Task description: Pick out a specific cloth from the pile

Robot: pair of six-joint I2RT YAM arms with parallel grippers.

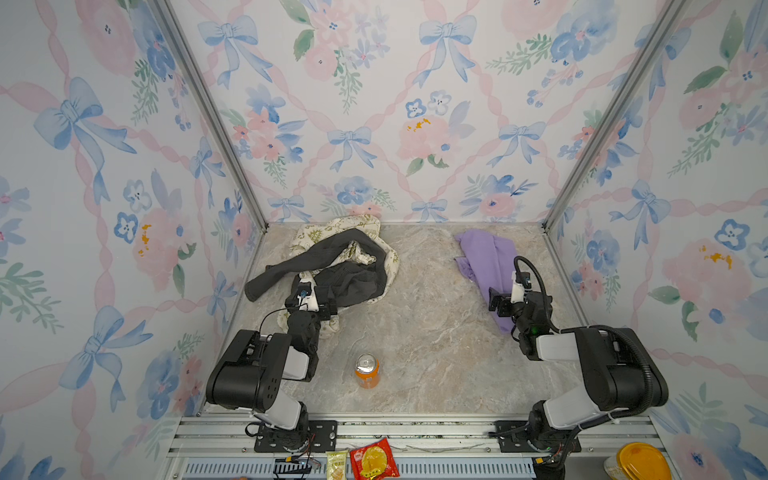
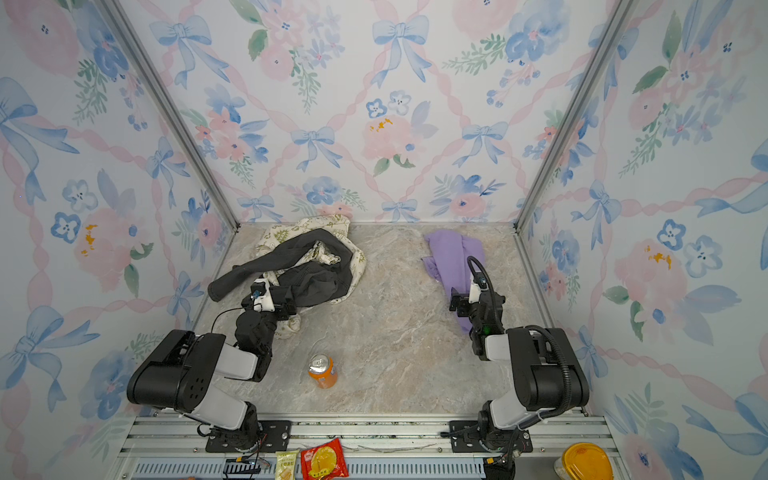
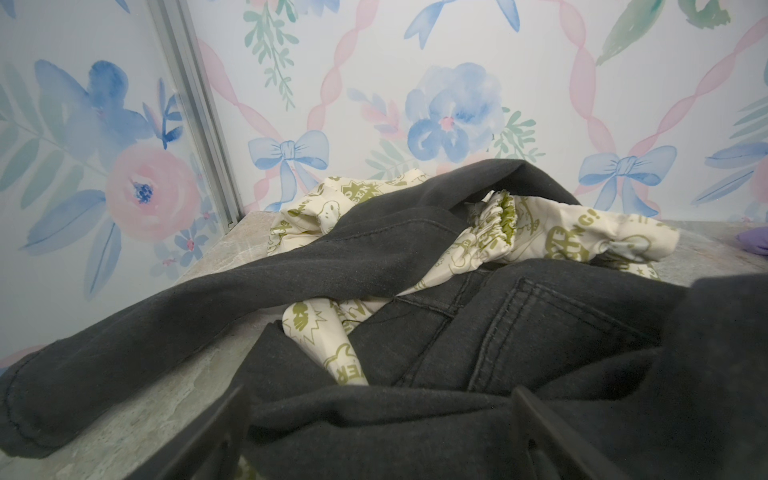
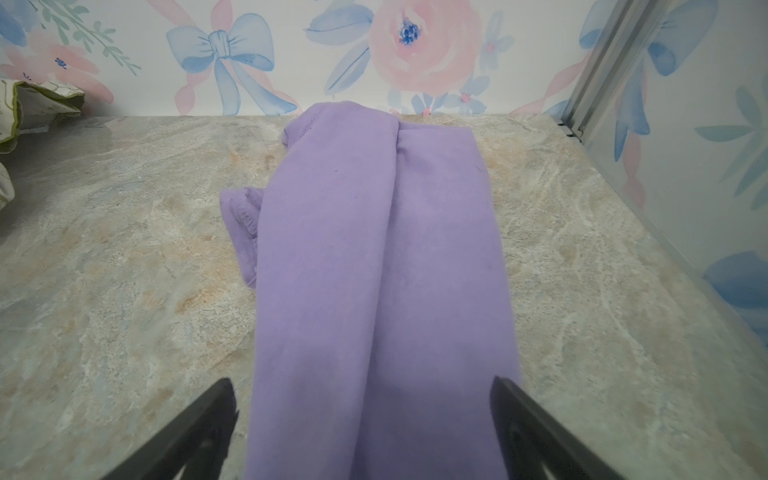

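Note:
The cloth point(image 1: 486, 257) point(image 2: 455, 257) is plain lilac and lies stretched out flat at the back right of the marble table, apart from the pile. My right gripper point(image 1: 508, 291) point(image 2: 469, 293) point(image 4: 361, 381) is open low over its near end, with one finger on each side of the cloth point(image 4: 382, 249). At the back left sits the pile point(image 1: 332, 266) point(image 2: 303, 266) point(image 3: 415, 249), a charcoal-grey garment tangled with a cream cloth printed in olive green. My left gripper point(image 1: 328, 297) point(image 2: 282, 297) point(image 3: 380, 390) is open over a fold of the dark garment at the pile's near edge.
An orange can point(image 1: 366, 370) point(image 2: 322, 370) stands upright at the front middle of the table point(image 1: 436, 332). Flowered walls close in the left, back and right sides. Snack packets point(image 1: 374, 459) and a yellow-lidded tub point(image 1: 638, 461) lie beyond the front rail.

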